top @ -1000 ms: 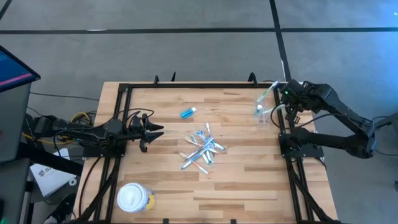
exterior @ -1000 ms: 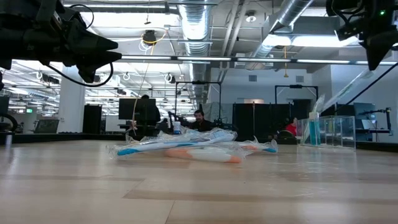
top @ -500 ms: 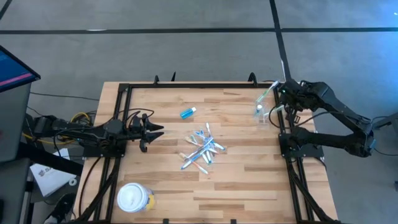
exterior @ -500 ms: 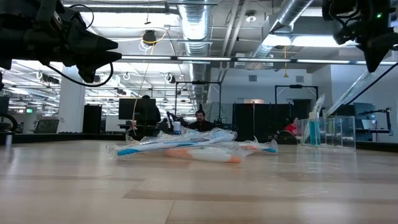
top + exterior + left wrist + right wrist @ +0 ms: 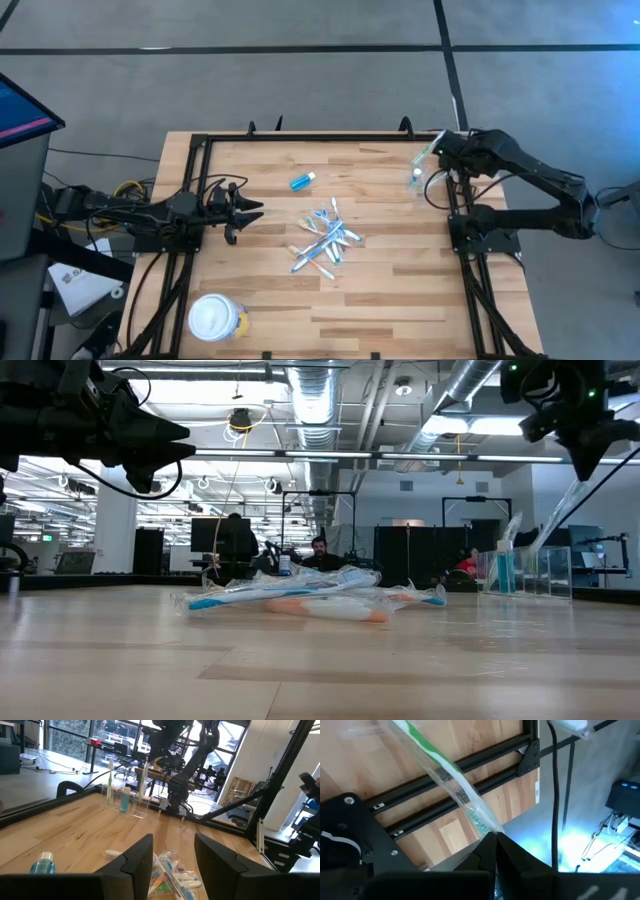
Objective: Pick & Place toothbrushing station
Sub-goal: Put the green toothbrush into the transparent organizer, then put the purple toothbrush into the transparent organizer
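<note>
Toothbrush (image 5: 442,767), green-striped and still wrapped, pinched in closed right gripper (image 5: 443,152) above clear tumbler (image 5: 424,182) near desk's far right corner; could miss tumbler if tilted; left gripper (image 5: 172,855) open, idle at left edge.

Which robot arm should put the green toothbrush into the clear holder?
The right one. Its hand is shut on the wrapped green toothbrush and hangs beside the clear holder. The left hand waits open, far off.
</note>
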You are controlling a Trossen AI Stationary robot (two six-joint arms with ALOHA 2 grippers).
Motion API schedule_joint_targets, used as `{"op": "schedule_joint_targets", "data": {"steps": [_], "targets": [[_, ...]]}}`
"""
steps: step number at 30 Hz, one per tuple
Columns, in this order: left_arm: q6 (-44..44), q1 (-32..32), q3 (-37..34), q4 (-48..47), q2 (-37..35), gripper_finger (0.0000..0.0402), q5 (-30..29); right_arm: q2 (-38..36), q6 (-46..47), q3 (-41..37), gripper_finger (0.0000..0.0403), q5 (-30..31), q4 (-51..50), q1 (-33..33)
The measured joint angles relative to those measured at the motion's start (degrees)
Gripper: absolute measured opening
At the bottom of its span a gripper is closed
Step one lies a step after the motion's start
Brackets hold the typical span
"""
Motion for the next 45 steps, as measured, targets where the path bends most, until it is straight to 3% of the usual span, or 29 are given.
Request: {"op": "schedule_joint_targets", "data": {"steps": [15,32,36,45], "targets": [[0.13,-0.01,-0.01,0.0,-0.01,0.014,0.0,8.17,4.79,0.0,0.0,0.0,0.06,8.43],[0.22,-0.01,-0.01,0.02,-0.02,0.014,0.0,8.66,9.29,0.07,0.0001,-1.71,0.32,12.49],[0.24,-0.02,-0.02,0.02,-0.02,0.014,0.0,8.66,9.29,0.07,0.0023,-1.62,0.22,12.52],[0.24,-0.01,0.0,0.05,-0.01,0.014,0.0,8.66,9.47,0.07,0.0117,-1.64,0.33,12.55]]}}
